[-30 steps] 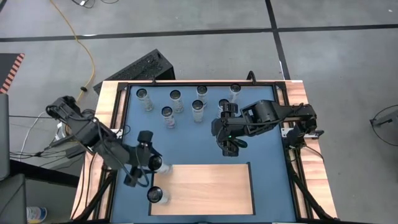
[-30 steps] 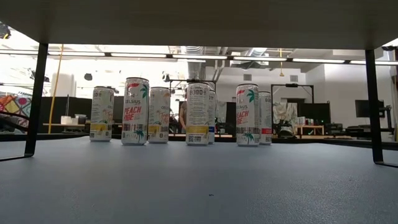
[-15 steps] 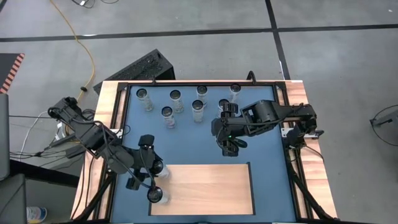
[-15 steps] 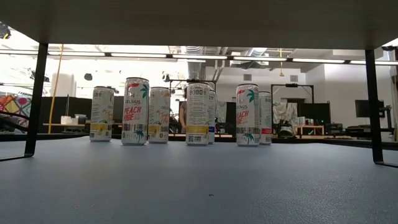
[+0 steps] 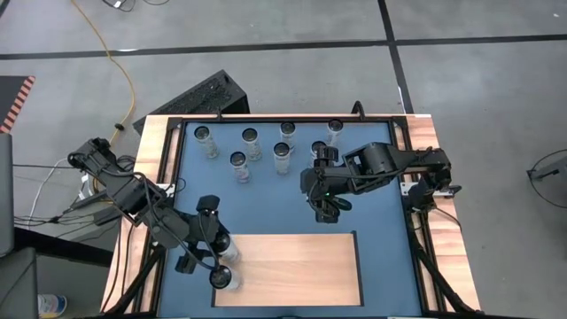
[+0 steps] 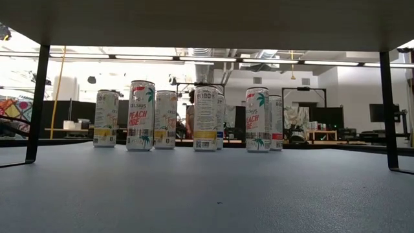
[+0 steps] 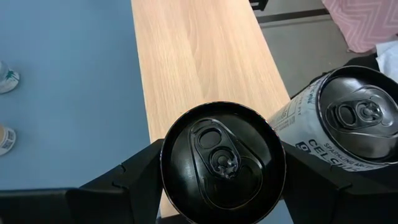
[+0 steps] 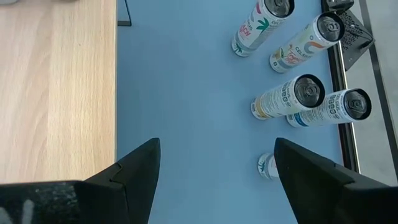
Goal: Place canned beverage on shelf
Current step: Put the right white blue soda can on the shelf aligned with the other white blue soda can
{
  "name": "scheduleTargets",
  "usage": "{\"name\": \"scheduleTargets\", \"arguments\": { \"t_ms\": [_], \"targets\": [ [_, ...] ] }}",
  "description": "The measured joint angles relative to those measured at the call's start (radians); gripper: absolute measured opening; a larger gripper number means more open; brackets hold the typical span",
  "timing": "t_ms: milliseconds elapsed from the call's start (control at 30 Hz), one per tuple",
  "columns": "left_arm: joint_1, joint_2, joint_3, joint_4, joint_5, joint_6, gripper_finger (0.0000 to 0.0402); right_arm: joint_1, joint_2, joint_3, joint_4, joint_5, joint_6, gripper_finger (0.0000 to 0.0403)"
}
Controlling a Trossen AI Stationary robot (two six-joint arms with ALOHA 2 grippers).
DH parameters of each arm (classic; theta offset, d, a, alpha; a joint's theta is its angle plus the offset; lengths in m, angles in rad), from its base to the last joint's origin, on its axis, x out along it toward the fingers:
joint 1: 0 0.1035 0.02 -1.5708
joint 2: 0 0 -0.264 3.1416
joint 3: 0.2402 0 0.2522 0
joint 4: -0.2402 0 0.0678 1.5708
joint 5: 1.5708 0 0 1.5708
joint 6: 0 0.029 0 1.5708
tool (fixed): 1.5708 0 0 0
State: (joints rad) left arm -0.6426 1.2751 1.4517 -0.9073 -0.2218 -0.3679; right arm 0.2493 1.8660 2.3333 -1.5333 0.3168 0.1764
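My left gripper [image 5: 213, 248] is shut on a black-topped can [image 7: 222, 155] at the far left corner of the shelf [image 5: 297, 270], a pale wood panel raised on thin legs. A silver-topped can [image 5: 221, 278] stands upright on the shelf's left end, right beside the held can, and also shows in the left wrist view [image 7: 357, 118]. My right gripper [image 5: 328, 208] hangs open over the blue surface [image 5: 381, 230], right of the middle, with nothing between its fingers [image 8: 140, 177]. My left gripper pinches the can between its two fingers, one on each side of the upper wall [image 7: 166, 163] just under the rim. The fingers come slanting down from the table's left. The can stays roughly upright with its top up. The can itself hides its base.
Several more cans [image 5: 251, 137] stand upright on the blue surface along the far edge, and the low view shows them in a row [image 6: 141, 115]. Wooden strips [image 5: 152, 151] border the table. The shelf's middle and right part are bare wood.
My left gripper has turned at the wrist. It has carried the held can a little toward the table's near edge, closer to the can standing on the shelf. It has kept its hold, and the can has stayed upright.
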Motion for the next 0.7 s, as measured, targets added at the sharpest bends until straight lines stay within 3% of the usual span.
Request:
{"name": "scheduleTargets", "arguments": {
  "t_ms": [700],
  "targets": [
    [0.000,0.002,-0.002,0.044,0.044,0.041,0.0247,0.000,0.000,0.000,0.000,0.000,-0.001,0.0297]
  ]
}}
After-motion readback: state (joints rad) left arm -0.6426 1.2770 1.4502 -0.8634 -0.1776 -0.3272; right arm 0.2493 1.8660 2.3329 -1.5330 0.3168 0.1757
